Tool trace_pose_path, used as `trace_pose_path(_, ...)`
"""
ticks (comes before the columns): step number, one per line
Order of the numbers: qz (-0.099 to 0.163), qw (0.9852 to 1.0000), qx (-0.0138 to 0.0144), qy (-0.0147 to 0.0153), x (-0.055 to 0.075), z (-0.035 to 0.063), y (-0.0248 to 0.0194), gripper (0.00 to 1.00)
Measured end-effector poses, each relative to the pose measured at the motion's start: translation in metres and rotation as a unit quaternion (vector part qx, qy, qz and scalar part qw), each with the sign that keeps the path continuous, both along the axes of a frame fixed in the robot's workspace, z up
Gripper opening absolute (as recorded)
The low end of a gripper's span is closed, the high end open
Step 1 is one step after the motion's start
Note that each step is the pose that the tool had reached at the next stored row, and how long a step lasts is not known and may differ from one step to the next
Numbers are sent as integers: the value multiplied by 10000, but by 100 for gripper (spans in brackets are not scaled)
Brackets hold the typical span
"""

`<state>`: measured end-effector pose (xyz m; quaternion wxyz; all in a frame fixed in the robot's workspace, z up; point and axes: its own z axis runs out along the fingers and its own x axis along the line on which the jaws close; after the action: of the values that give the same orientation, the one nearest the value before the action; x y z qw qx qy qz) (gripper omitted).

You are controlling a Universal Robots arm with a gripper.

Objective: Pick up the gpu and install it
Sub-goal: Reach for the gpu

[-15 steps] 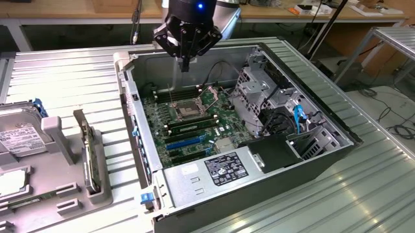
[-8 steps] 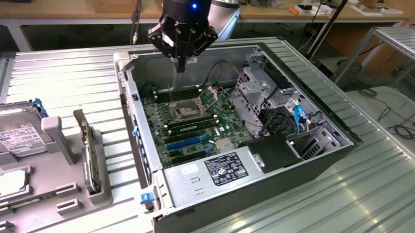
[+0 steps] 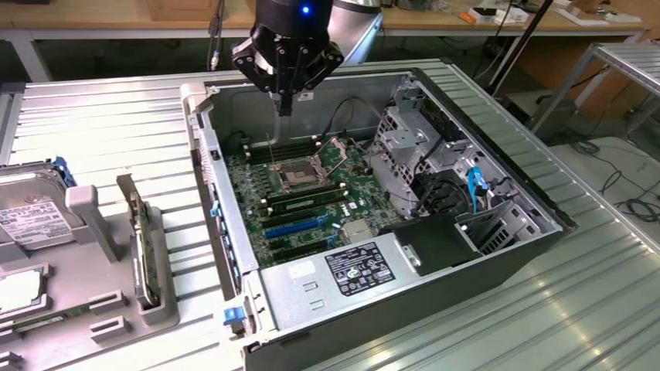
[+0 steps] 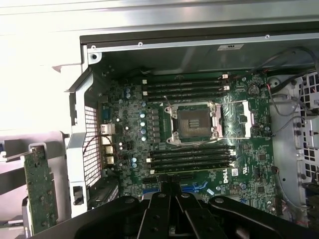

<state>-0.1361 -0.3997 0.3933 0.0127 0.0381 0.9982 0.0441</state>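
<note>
While the gripper (image 3: 284, 107) is hanging over the far end of the open computer case (image 3: 484, 145), clenched tight with nothing in it, the gpu (image 3: 141, 247) is sitting well apart from it. The card is outside the case, toward the exterior view's left. It is standing on its long edge in a grey holder (image 3: 98, 224) on the ribbed metal worktop (image 3: 113, 131), just beside the case's side wall.

The arm is coming in from above and pointing almost straight down. Its fingers are pressed together into one narrow tip that is hovering above the motherboard (image 3: 309, 193) without touching it. From the wrist view, the gripper (image 4: 170, 183) is looking down past the CPU socket (image 4: 194, 123) and the dark memory sticks (image 4: 183, 85) seated in their slots. In that same view the gpu (image 4: 39, 191) is showing as a green board off beyond the case's perforated rear panel.

The case is lying on its side with its cover off. It is holding the motherboard, a silver power supply (image 3: 341, 270) with a black label at the near end, a metal drive cage (image 3: 407, 147), and a blue cable (image 3: 475, 189) on the exterior view's right. The grey holder is also carrying a hard drive (image 3: 31, 220) with a white label, farther toward the exterior view's left than the gpu.
</note>
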Motion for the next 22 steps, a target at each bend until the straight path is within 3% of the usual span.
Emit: trace_pose_path(22,0,10000,0,0,-118,0,-7,11)
